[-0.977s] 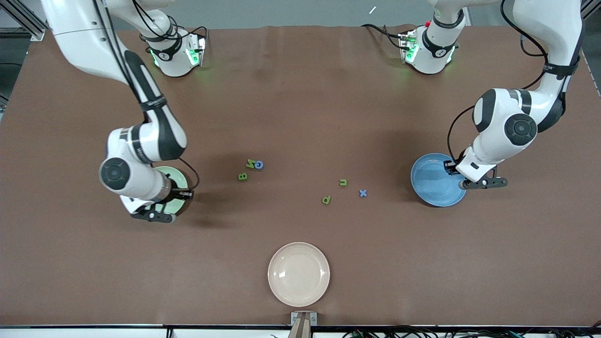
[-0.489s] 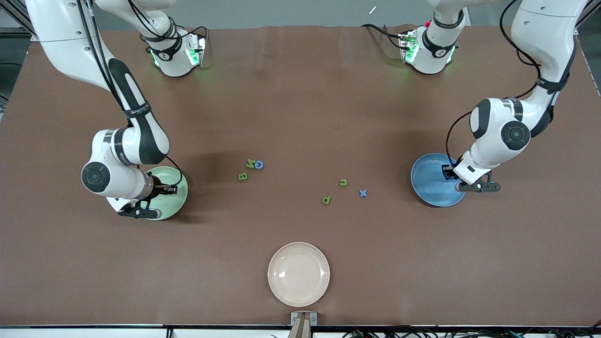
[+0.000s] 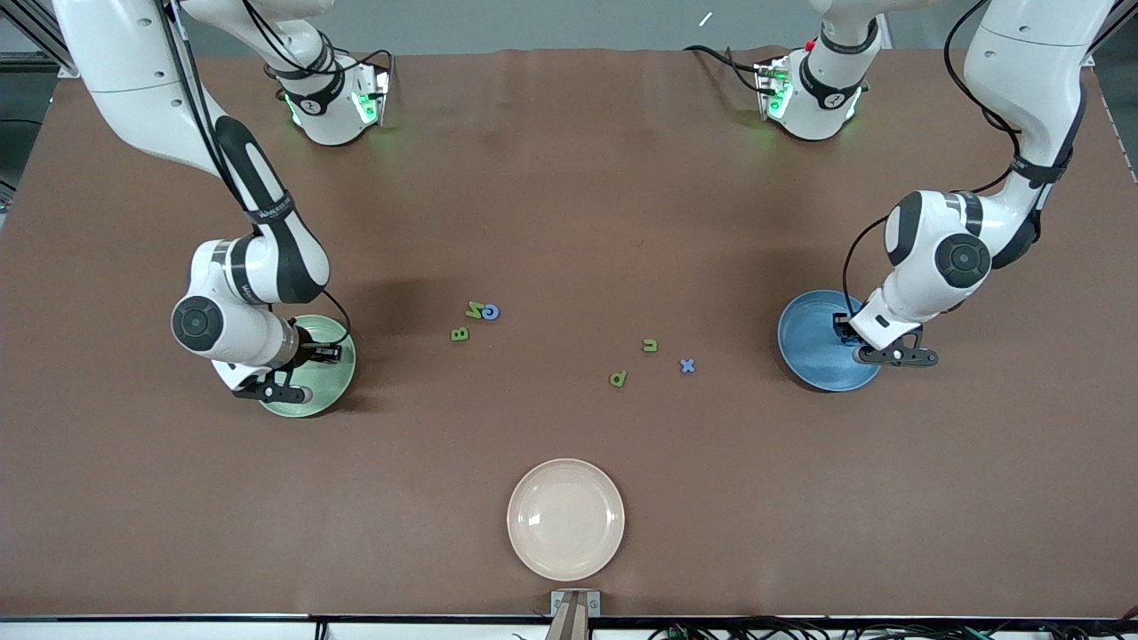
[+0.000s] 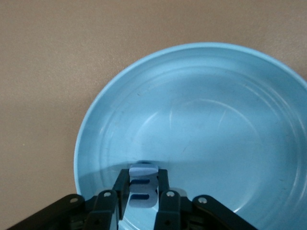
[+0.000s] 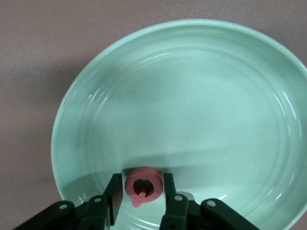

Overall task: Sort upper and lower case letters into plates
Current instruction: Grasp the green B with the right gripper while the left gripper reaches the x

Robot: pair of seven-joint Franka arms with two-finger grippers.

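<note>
Mint-green plate sits at the counter's nine o'clock. Over its rim the right pincer hangs low, its fingers just clear of a pink ring-shaped letter whose tail points toward the wrist. Six loose letters lie mid-counter. At three o'clock, over the blue plate, the left pincer clamps a pale blue letter, its long axis along the fingers and its lower part hidden.

Green plate partly under right arm.
</note>
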